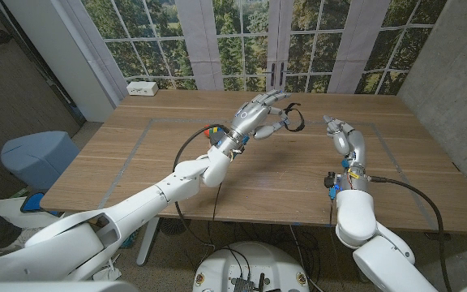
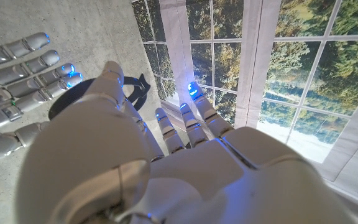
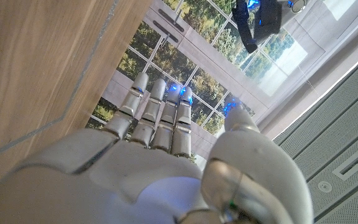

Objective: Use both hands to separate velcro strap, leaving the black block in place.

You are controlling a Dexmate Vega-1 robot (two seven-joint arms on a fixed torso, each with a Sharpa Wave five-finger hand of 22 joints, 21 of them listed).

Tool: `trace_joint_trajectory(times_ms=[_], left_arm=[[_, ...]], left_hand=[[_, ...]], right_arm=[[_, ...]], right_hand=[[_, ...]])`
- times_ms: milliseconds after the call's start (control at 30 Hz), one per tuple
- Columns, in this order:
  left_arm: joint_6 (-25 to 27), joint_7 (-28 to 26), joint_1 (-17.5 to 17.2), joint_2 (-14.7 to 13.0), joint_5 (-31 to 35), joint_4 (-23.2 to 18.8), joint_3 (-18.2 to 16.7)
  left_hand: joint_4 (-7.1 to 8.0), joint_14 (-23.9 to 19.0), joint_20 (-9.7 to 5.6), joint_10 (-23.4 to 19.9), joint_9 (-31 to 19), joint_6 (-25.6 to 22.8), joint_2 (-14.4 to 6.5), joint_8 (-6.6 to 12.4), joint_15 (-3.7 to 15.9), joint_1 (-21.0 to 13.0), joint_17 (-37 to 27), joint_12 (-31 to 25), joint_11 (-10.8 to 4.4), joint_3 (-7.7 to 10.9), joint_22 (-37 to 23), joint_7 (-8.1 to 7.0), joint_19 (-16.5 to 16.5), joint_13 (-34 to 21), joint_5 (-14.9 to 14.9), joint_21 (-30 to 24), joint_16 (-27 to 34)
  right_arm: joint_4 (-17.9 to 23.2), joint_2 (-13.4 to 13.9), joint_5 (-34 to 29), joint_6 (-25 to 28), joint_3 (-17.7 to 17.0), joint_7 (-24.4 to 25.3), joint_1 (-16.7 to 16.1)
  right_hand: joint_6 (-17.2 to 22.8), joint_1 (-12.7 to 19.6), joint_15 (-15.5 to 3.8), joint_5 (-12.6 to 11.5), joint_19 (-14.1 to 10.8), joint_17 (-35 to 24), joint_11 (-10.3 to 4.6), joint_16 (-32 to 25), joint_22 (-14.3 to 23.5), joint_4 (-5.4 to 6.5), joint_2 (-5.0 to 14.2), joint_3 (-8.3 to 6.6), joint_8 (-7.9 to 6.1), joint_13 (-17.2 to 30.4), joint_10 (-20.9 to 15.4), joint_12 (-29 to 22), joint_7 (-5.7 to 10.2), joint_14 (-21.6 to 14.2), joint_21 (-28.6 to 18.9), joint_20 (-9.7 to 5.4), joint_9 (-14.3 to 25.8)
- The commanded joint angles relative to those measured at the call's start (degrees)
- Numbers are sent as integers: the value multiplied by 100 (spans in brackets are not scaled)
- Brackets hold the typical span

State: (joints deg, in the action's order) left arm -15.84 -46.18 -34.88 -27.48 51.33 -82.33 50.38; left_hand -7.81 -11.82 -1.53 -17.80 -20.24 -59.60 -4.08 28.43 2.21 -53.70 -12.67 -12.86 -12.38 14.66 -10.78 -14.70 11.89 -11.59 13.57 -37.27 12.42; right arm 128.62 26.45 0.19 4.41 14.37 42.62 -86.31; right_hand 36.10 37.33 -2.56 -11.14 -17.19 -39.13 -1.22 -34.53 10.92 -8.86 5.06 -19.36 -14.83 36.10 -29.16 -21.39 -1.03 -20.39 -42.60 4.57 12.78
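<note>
In the head view, the left hand (image 1: 262, 113) is raised above the far middle of the wooden table (image 1: 136, 174), with a black velcro strap (image 1: 295, 120) looped and hanging from its fingertips, off the tabletop. The right hand (image 1: 343, 136) is near the table's right side, a short gap from the strap, fingers straight and close together, nothing in it. A white box (image 1: 143, 87) sits at the far left corner.

In the left wrist view, the back of the left hand (image 2: 166, 162) covers most of the frame, and the velcro strap (image 2: 132, 90) curves as a dark loop past its thumb; the actual pinch is hidden. The right hand (image 2: 17, 68) shows beside it with extended fingers, not touching the strap.

In the right wrist view, the right hand (image 3: 160, 155) reaches out with straight fingers, empty, next to the table edge (image 3: 42, 74). The strap (image 3: 244, 25) dangles from the left hand's fingertips (image 3: 266, 15), a short gap from the right hand.
</note>
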Motion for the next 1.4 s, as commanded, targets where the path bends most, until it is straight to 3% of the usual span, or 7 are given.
trace_joint_trajectory(times_ms=[33, 300, 533, 1000, 1400], left_arm=[[654, 136, 68, -134, 477, -347, 209], [897, 383, 133, -183, 658, -513, 319], [1082, 693, 161, -230, 750, -696, 364], [1278, 1210, 191, -288, 920, -986, 426], [1240, 985, 174, -219, 921, -930, 432]], left_hand=[[10, 66, -15, 22, -73, -160, -43, 43, 777, -22, -14, 29, -7, -26, -26, 199, -40, -28, 37, 8, -17], [27, 82, -19, 48, -116, -151, -53, 62, 776, -15, -19, 40, -8, -59, -26, 197, -50, -28, 61, 15, -12], [32, 87, -41, 35, -125, -161, -51, 68, 779, -9, -17, 37, -10, -86, -24, 195, -51, -29, 67, 20, -9], [34, 111, -46, 18, -137, -174, -60, 74, 771, -12, -13, 34, -10, -120, -23, 194, -62, -29, 74, 30, -9], [29, 91, -61, 0, -135, -189, -64, 74, 787, -20, -8, 32, -11, -143, -22, 194, -56, -29, 75, 34, 4]], right_arm=[[270, -50, -819, 1081, 332, 394, 153], [364, -131, -1423, 1882, 664, 696, 307], [400, -89, -1765, 2282, 900, 741, 434], [347, -98, -2470, 3071, 1392, 858, 732], [119, -141, -3105, 3871, 1863, 819, 1127]], right_hand=[[57, 131, 46, -11, -28, 19, 29, 19, 4, -81, -106, -6, 0, 14, -11, 12, -32, -32, -38, 75, 16], [98, 290, 0, -22, -52, 48, -3, 28, -3, -137, -179, -20, -13, -9, -53, 26, 7, -48, -51, 112, 14], [148, 323, -11, -19, -53, 64, -16, 33, -6, -117, -222, 1, -30, -12, -52, 39, 33, -53, -54, 121, 13], [359, 655, -108, -18, -88, 96, -177, 31, -15, -163, -304, -36, -102, -18, -126, 45, 180, -68, -71, 108, 10], [467, 928, -231, 16, -111, 98, -296, 12, -21, -167, -405, -50, -135, 16, -165, 34, 257, -81, -81, 75, 7]])
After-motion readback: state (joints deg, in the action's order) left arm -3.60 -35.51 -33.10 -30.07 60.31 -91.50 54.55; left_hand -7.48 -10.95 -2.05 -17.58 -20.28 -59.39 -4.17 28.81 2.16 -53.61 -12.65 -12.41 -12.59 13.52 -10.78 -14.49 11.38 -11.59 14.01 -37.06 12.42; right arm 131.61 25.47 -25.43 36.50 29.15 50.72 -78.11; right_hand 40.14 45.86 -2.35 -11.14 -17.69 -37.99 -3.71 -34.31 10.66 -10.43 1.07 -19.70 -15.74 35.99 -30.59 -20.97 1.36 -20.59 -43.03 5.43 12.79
